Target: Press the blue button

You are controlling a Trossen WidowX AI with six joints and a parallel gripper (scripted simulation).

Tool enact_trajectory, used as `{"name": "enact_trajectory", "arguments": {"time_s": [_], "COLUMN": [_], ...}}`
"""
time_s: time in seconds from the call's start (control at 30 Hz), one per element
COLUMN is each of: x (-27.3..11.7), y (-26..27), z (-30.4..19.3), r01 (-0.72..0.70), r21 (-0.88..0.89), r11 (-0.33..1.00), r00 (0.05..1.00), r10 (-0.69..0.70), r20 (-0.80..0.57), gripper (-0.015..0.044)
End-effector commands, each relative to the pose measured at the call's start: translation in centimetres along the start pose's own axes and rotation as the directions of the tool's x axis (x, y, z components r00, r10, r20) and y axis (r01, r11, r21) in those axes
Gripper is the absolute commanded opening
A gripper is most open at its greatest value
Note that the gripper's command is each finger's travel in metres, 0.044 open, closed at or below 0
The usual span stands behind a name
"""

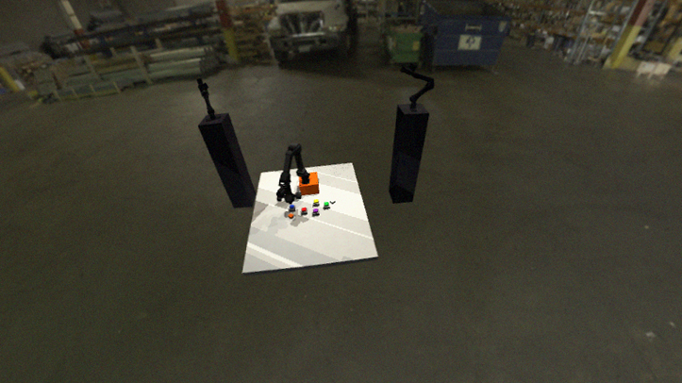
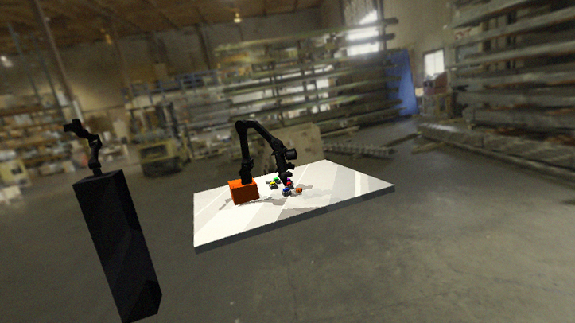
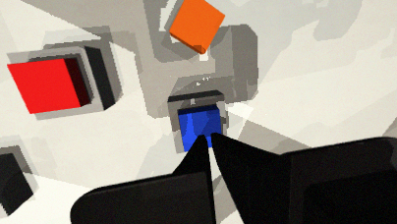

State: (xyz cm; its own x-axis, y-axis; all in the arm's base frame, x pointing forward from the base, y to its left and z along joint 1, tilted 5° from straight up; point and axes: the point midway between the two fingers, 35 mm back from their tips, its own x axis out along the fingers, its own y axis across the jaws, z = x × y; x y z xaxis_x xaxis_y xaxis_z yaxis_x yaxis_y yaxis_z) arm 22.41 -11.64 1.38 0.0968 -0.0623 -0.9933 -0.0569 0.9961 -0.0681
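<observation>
Showing only in wrist view: shut pincer [image 3: 209,139] tips over blue button [image 3: 197,125].

The pincer [image 3: 210,139] looked like matt black plastic, its fingers smooth and without shine. The blue button [image 3: 198,127] had a smooth, faintly glossy cap in a dull grey housing. The red button [image 3: 43,84] and the orange block [image 3: 197,23] appeared flat, unpolished plastic. The white surface [image 1: 318,242] looked smooth and matt.
</observation>
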Motion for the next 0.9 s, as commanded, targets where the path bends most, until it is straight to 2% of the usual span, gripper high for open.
{"name": "enact_trajectory", "arguments": {"time_s": [0.0, 0.47, 0.87], "x": [0.7, 2.9, 3.0], "y": [0.1, 0.2, 0.2], "z": [-0.1, -0.2, -0.2], "r01": [-0.006, -0.006, -0.006], "r21": [0.006, 0.006, 0.006], "r11": [1.0, 1.0, 1.0], "r00": [1.0, 1.0, 1.0], "r10": [0.006, 0.006, 0.006], "r20": [-0.004, -0.004, -0.004], "gripper": [0.002, 0.002, 0.002]}}
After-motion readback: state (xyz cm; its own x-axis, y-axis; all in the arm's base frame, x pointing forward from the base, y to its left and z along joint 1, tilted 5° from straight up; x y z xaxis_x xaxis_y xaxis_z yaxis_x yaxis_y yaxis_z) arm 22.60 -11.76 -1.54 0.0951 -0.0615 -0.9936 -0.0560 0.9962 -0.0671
